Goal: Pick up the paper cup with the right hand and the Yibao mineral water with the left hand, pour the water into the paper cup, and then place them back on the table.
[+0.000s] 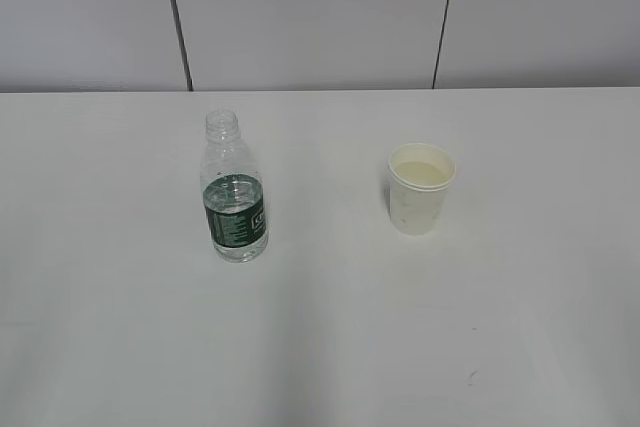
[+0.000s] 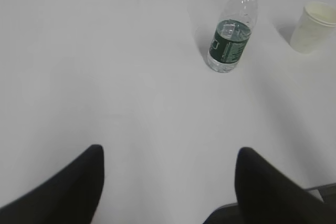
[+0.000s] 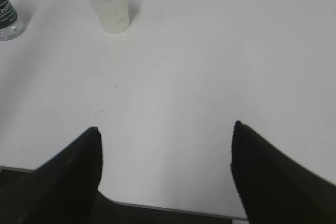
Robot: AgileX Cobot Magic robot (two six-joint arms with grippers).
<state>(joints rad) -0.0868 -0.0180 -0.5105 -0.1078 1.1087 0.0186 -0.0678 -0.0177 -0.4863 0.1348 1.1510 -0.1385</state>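
The left hand (image 2: 168, 182) hangs over the near part of the table (image 1: 320, 347), its two black fingers (image 2: 79, 182) spread wide apart with bare tabletop between them and nothing held. The right hand (image 3: 165, 171) sits at the near table edge in the same way, fingers (image 3: 73, 171) set wide apart and empty.

Farther in from the left hand stands the Yibao mineral water (image 1: 234, 192), upright on the table, long axis vertical, open threaded neck pointing straight up with no cap on it. A shallow amount of water sits in its lower part, the surface showing about level with the top of the dark green label band; above that the clear ribbed body looks empty.

To the right of the bottle, well apart from it and at about the same depth on the table, stands the paper cup (image 1: 421, 187). It is upright on its base, mouth open upward, tapered sides narrowing downward. Inside, a pale liquid surface shows some way below the rolled rim.

In the right wrist view the paper cup (image 3: 107, 1) lies far ahead and left of the open fingers.

A faint scuff mark (image 1: 471, 377) lies on the table nearer than the cup.
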